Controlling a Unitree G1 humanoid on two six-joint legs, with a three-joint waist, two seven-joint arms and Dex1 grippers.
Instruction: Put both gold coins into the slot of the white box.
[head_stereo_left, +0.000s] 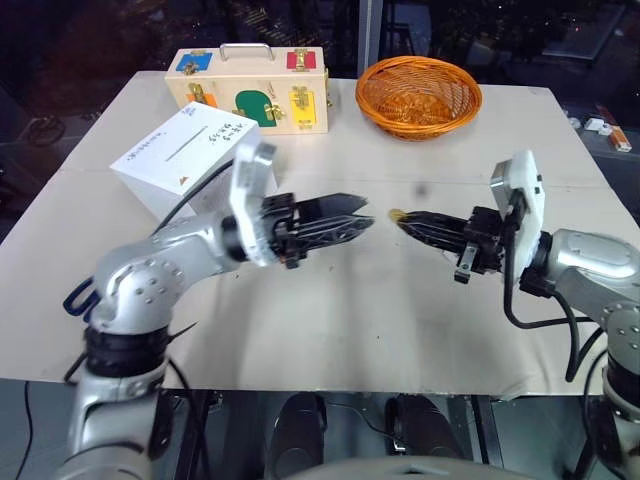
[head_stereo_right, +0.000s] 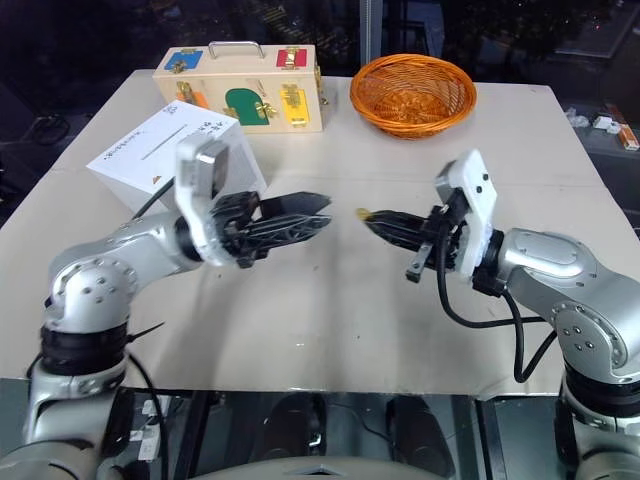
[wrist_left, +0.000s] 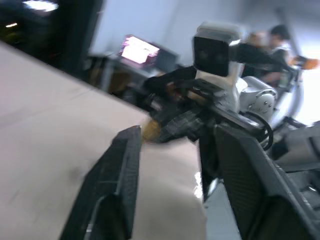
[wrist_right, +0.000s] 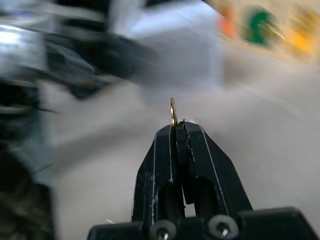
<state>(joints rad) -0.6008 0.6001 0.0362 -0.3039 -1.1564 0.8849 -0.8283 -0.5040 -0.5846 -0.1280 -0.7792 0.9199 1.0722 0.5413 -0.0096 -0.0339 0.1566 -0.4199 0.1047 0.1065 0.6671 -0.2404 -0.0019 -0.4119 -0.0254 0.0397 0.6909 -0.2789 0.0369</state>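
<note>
While pinched edgewise, thin shiny gold coin (wrist_right: 173, 111) tops black right gripper (wrist_right: 179, 126).

white box (head_stereo_left: 185, 150) top: handwriting and grey print block, neither legible; small orange triangle mark near the front edge.

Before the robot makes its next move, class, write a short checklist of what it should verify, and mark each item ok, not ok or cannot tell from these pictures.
1. Coin gripped: ok. The right gripper is shut on a gold coin, held edge-on at its tips.
2. Left gripper ready to receive: ok. Its fingers stand apart, pointing at the coin.
3. Tips aligned for a handover: cannot tell; a gap separates the two grippers.
4. Slot reachable: ok. It lies uncovered on top of the white box.
5. Second coin located: cannot tell.
</note>
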